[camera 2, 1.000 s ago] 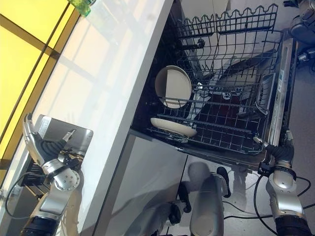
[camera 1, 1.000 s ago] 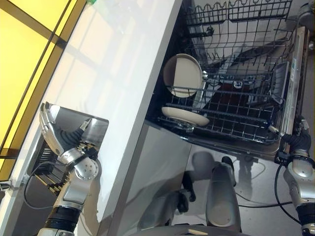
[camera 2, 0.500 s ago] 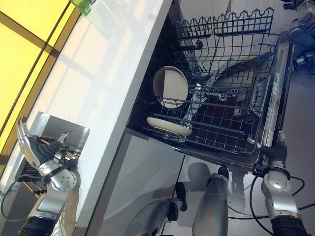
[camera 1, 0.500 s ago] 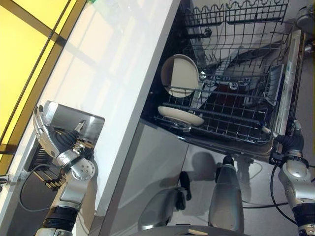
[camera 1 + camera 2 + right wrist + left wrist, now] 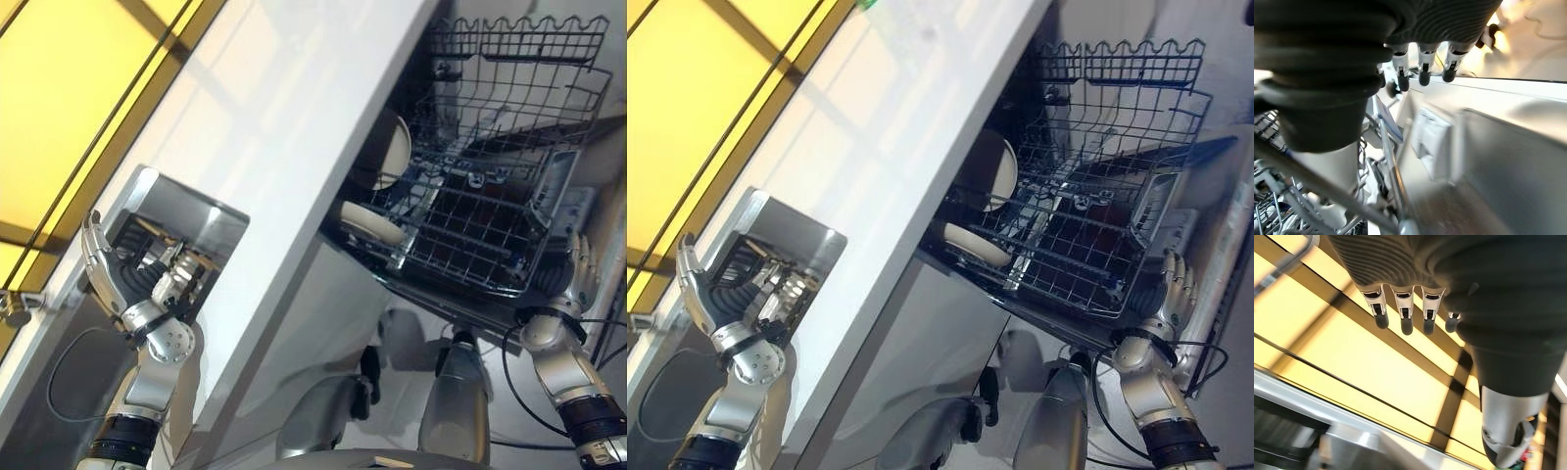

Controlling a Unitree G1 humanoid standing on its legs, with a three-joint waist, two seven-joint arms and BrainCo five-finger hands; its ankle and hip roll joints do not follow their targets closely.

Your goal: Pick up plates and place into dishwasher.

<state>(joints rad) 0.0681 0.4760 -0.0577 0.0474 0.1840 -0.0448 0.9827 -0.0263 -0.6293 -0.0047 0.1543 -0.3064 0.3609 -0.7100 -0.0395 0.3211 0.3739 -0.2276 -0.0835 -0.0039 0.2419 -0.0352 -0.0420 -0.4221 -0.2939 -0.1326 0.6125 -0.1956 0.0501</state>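
Two cream plates (image 5: 390, 149) sit at the rack's (image 5: 490, 196) counter-side edge, one upright, one (image 5: 371, 221) tilted on edge at the near corner (the rest of the wire rack stands free). The left hand (image 5: 113, 279) hangs open, fingers straight, over the steel sink (image 5: 211, 211) set in the white counter (image 5: 284, 127). The right hand (image 5: 1169, 294) hovers open and empty beside the rack's outer corner. No writing is legible.

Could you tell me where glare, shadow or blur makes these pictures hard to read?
Left eye view: glare washes the white counter; the plates sit in shade under its edge. Right wrist view: the rack and dishwasher door are smeared beyond the right robot hand. Left wrist view: the yellow wall is soft.
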